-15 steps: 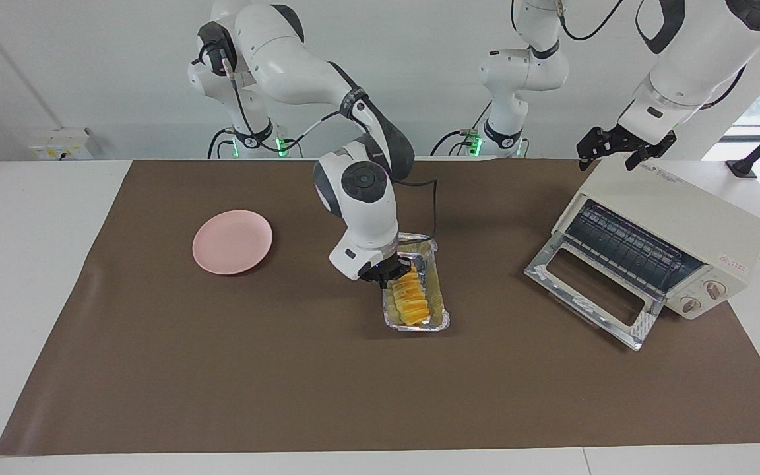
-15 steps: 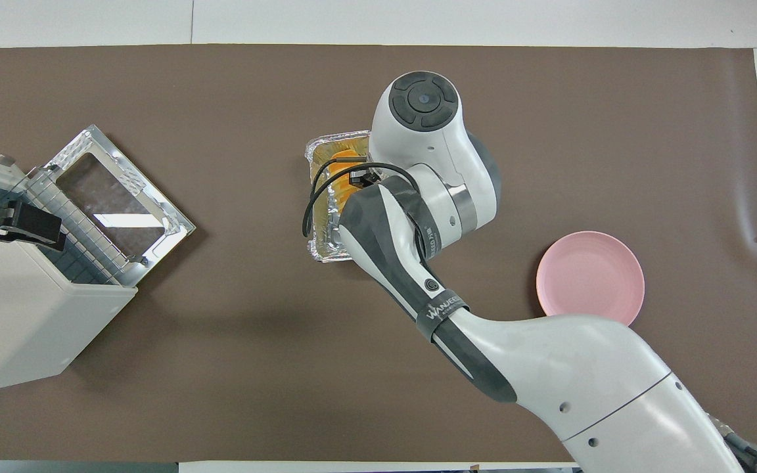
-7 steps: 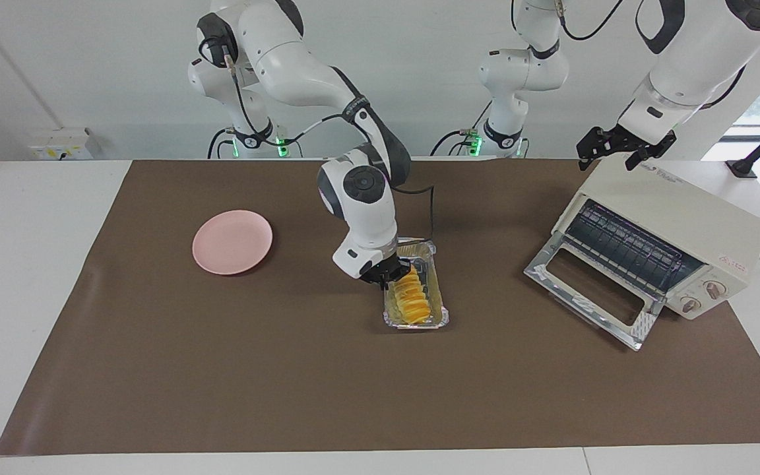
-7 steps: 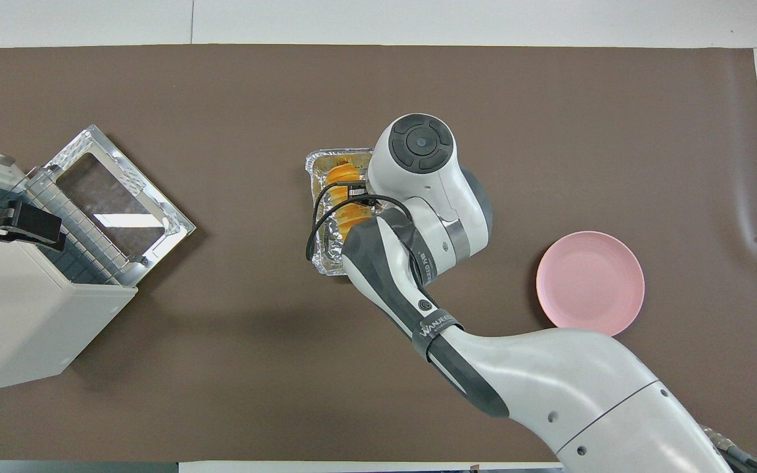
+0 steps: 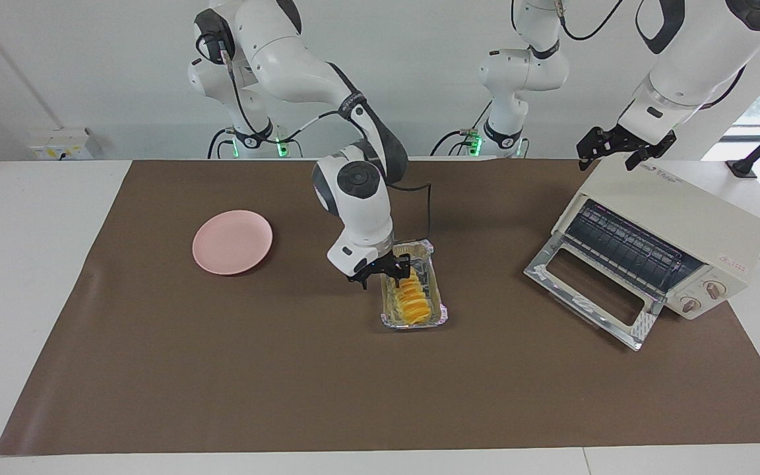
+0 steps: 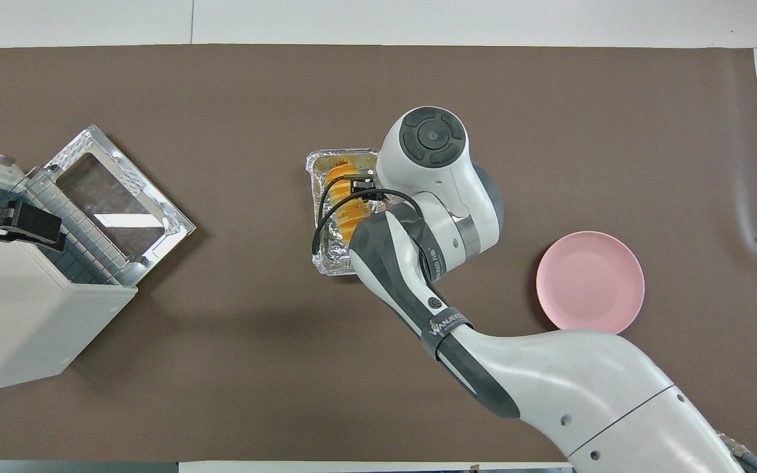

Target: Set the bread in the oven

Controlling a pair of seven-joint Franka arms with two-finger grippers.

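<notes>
Bread [image 5: 410, 300] lies in tray [image 5: 434, 254] mid-mat [image 5: 287, 369] on the surface [image 5: 24, 264]. Oven [image 5: 677, 218] at left arm's end, door [image 5: 591, 297] down, open in front of it. Plate [image 5: 232, 241] toward right arm's end. Right gripper [image 5: 386, 272] over tray; left gripper [image 5: 624, 146] over oven top.

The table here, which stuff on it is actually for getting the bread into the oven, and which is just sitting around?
For the job:
- bread, lying in the foil tray
- oven, door down
- right gripper, open over the tray's farther half
- left gripper, open, waiting over the oven

Just lying about:
- pink plate, toward the right arm's end
</notes>
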